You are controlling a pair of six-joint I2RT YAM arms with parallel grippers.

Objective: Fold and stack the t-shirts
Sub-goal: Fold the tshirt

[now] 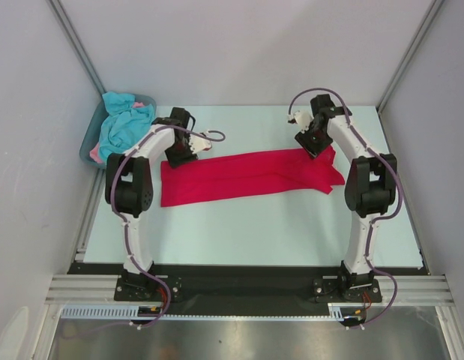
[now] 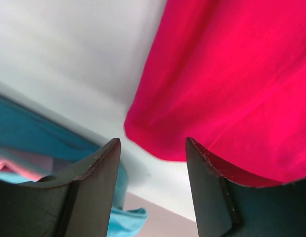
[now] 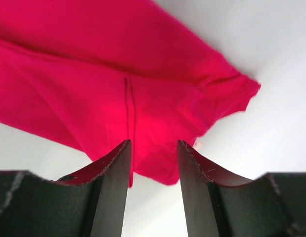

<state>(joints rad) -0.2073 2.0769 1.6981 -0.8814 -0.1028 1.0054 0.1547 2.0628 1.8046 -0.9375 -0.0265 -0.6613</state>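
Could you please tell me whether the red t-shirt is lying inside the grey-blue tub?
No, the red t-shirt lies stretched out on the table, apart from the tub.

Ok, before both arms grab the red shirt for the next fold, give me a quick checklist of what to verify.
1. Left gripper open, nothing between its fingers: ok.
2. Right gripper jaws apart, above the shirt's edge: ok.
3. Red t-shirt lying as a long strip across the table, one gripper at each end: ok.
4. Right end of the strip neat: not ok, it is splayed and creased.
5. Whether either gripper touches the cloth: cannot tell.
6. Turquoise t-shirt and pink t-shirt in the tub, apart from the red one: ok.
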